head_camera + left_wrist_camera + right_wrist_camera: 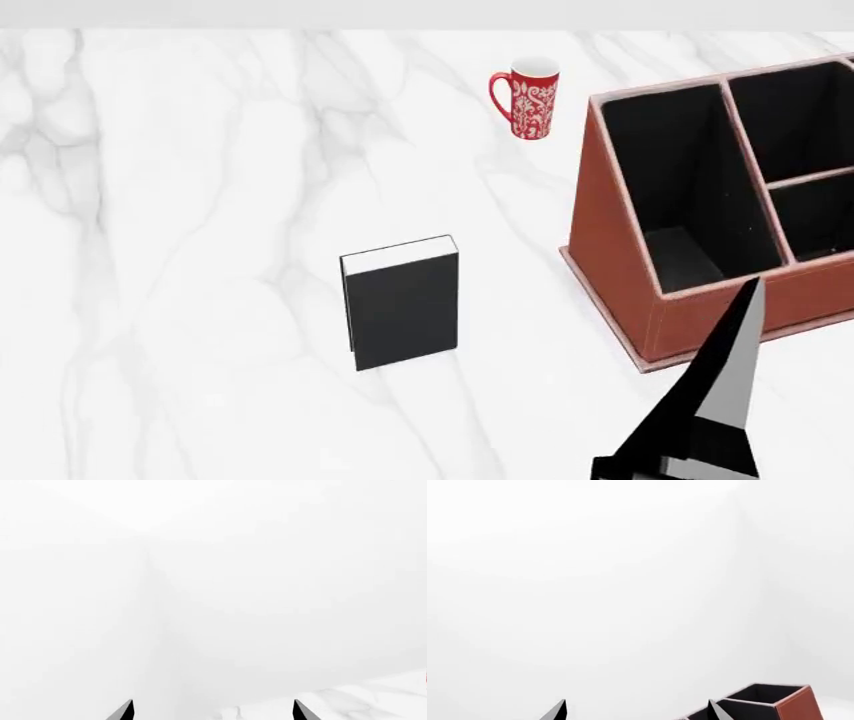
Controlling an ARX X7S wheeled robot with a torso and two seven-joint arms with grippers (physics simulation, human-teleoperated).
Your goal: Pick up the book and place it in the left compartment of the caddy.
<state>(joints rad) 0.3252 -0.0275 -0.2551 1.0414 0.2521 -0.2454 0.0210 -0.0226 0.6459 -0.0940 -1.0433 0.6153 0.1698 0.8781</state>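
Observation:
The black book (400, 308) with white page edges stands upright on the marble table (200, 250), left of the caddy (614, 290). The caddy is reddish-brown with pale rims; its left compartment (674, 190) is long, black-lined and holds nothing. My right gripper (637, 712) is open and empty. One of its fingers (731, 360) rises at the lower right of the head view, in front of the caddy's near corner and right of the book. A corner of the caddy (777, 702) shows in the right wrist view. My left gripper (213, 712) is open and empty, and is out of the head view.
A red patterned mug (531, 98) stands at the back, behind the book and left of the caddy. The caddy's smaller sections (801, 150), split by a crossbar, lie to the right. The left wrist view shows only white wall and a patch of marble (363, 702).

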